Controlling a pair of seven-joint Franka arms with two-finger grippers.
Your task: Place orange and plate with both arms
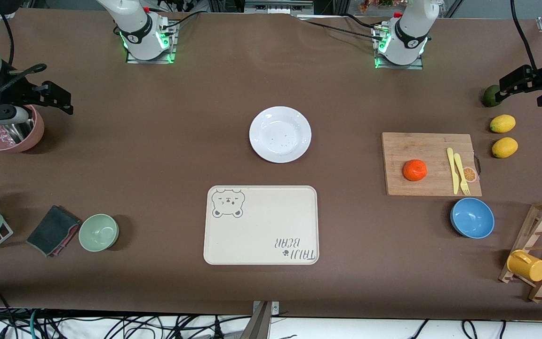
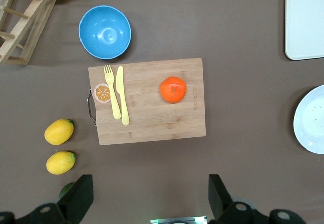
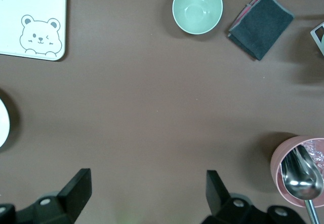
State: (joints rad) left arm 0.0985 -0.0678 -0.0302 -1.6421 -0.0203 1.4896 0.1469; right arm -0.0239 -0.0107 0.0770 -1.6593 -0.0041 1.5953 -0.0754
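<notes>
Resting on the cutting board (image 1: 431, 162), the orange (image 1: 414, 170) lies apart from the plate (image 1: 280, 134) (both pincers gape, empty).

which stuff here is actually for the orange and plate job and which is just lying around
For the job: orange on the cutting board; white plate mid-table; left gripper and right gripper, both open.

Lying about: bear tray, blue bowl, green bowl, lemons, yellow cutlery, grey cloth, pink bowl.
</notes>
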